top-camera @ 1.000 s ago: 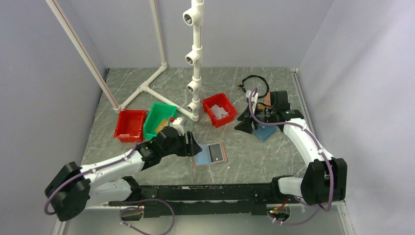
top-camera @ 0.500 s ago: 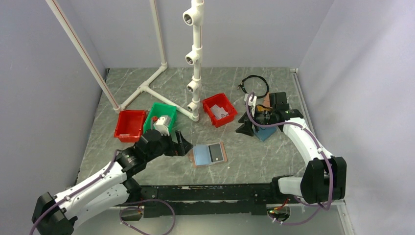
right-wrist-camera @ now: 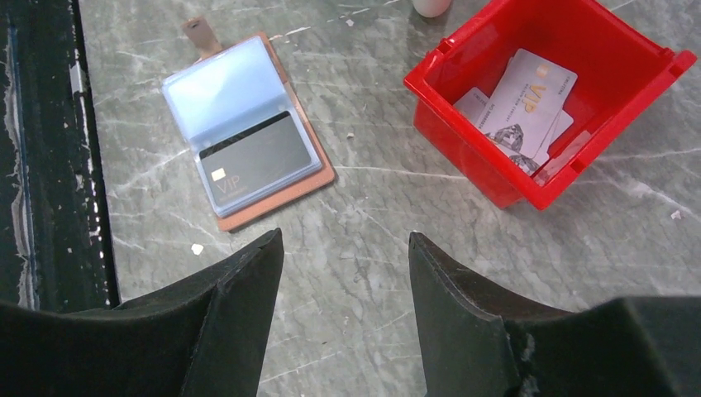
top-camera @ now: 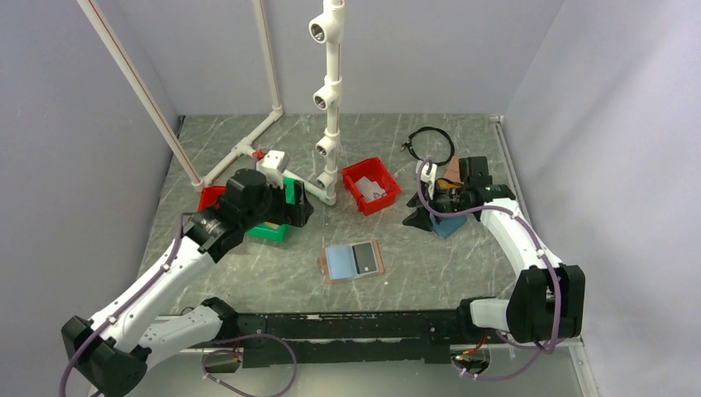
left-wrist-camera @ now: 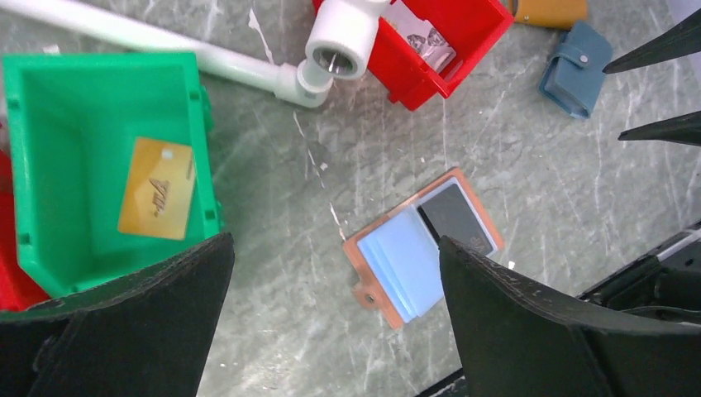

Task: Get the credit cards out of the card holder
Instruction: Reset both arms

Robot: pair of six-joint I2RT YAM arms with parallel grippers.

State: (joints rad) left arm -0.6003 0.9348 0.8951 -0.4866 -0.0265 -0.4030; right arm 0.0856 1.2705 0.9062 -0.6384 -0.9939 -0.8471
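The card holder (top-camera: 340, 265) lies open on the table, pinkish-tan with a light blue lining (left-wrist-camera: 407, 263) (right-wrist-camera: 216, 87). A dark grey credit card (top-camera: 362, 258) (left-wrist-camera: 457, 217) (right-wrist-camera: 256, 161) sits in its right half. A gold credit card (left-wrist-camera: 157, 188) lies flat in the green bin (left-wrist-camera: 50, 99). Grey-white credit cards (right-wrist-camera: 529, 95) rest in the red bin (top-camera: 388, 198). My left gripper (top-camera: 299, 208) (left-wrist-camera: 335, 241) hangs open and empty over the green bin's right edge. My right gripper (top-camera: 413, 213) (right-wrist-camera: 345, 237) is open above bare table, right of the holder, holding nothing.
A white PVC pipe stand (top-camera: 331, 99) rises behind the bins, with a second red bin (top-camera: 211, 198) at the left. A teal-blue wallet (left-wrist-camera: 576, 70) and an orange wallet (left-wrist-camera: 550, 10) lie under my right arm. A black cable (top-camera: 430, 141) sits at the back.
My left gripper has lifted from the holder's left edge, swung back-left over the green bin and opened wide. The right gripper has hardly moved.
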